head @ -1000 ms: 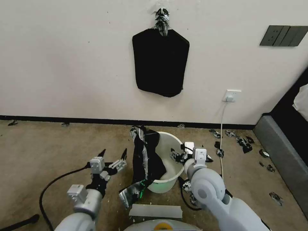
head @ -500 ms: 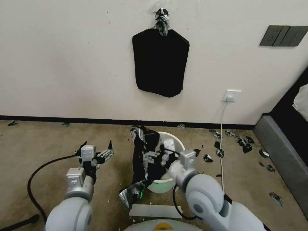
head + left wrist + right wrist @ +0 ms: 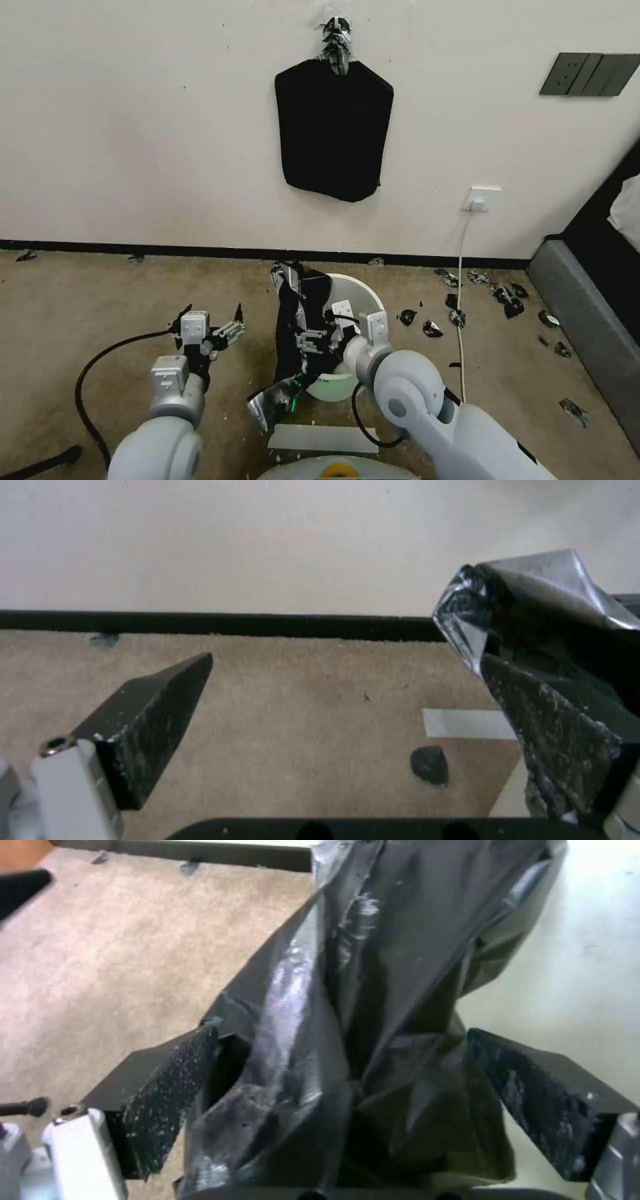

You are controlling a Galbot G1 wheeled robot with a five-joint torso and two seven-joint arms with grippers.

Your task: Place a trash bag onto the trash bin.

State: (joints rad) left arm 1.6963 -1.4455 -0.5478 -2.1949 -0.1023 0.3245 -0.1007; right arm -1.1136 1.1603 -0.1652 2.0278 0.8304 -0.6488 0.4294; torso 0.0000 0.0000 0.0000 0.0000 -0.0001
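Note:
The cream-white trash bin (image 3: 361,292) stands on the carpet in front of me. The crinkled black trash bag (image 3: 297,313) hangs over the bin's left rim and trails down to the floor. My right gripper (image 3: 319,337) reaches over the bin to that rim. It is open, and in the right wrist view the trash bag (image 3: 373,1005) lies bunched between its spread fingers (image 3: 170,1090), beside the bin's pale inside (image 3: 593,940). My left gripper (image 3: 210,323) hovers open to the left of the bag. In the left wrist view the bag (image 3: 533,600) shows behind one fingertip (image 3: 553,720).
A flat black bundle of bags (image 3: 333,130) hangs on the wall above. Black scraps (image 3: 507,297) and a white cable (image 3: 460,300) lie right of the bin. A pale tape strip (image 3: 323,438) is near my base. Grey furniture (image 3: 587,333) bounds the right side.
My right gripper has swung from the bin's right side across it to the bag on the left rim. My left gripper drew back leftward, then edged slightly back toward the bag.

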